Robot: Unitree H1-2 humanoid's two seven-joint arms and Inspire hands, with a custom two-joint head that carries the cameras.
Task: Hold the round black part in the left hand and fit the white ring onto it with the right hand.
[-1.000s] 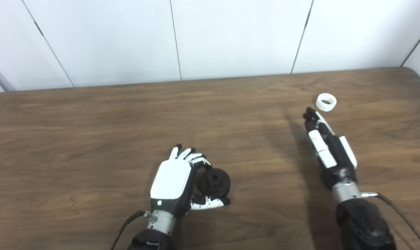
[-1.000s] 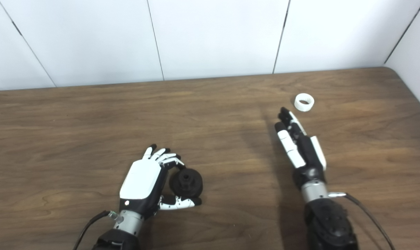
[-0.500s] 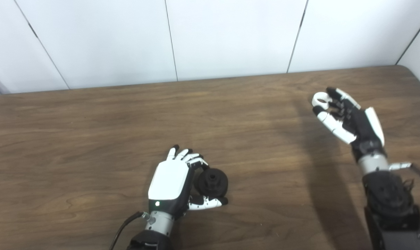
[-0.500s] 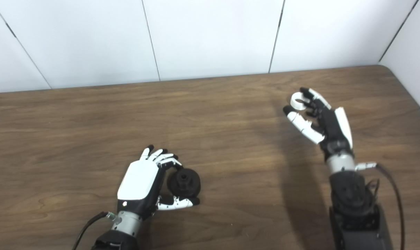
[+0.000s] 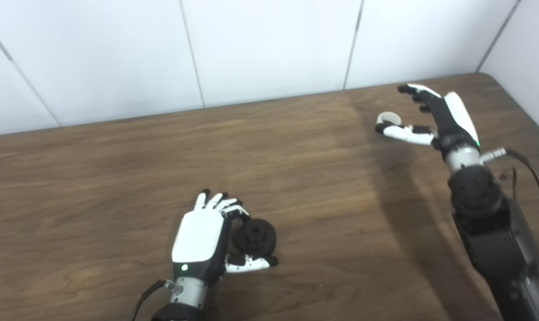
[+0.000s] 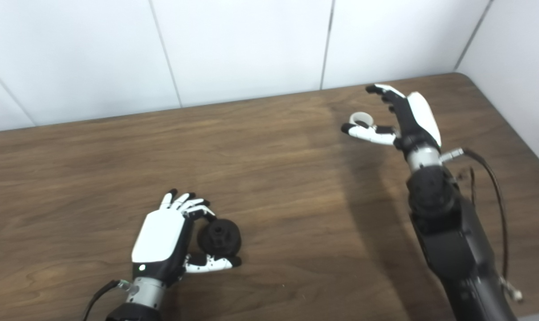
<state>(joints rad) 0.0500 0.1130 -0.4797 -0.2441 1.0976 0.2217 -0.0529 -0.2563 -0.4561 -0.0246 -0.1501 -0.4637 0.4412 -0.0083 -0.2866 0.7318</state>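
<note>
The round black part (image 5: 254, 236) sits on the wooden table (image 5: 118, 169) near the front, hub facing up. My left hand (image 5: 202, 235) is wrapped around its left side, fingers curled over its far edge and thumb under its near edge. The white ring (image 5: 389, 118) lies flat on the table at the far right. My right hand (image 5: 435, 115) hovers open beside it, palm turned left. Its thumb (image 5: 405, 132) reaches just in front of the ring and its fingers (image 6: 387, 94) stretch out above and behind it, not closed on it.
White wall panels (image 5: 269, 44) stand along the table's far edge. The table's rounded right corner (image 6: 467, 80) is just beyond my right hand. A cable (image 5: 534, 178) hangs from the right wrist.
My right hand has reached forward from short of the ring to beside it, turning palm-left with the fingers spread. The view has panned right. The left hand and black part stay put.
</note>
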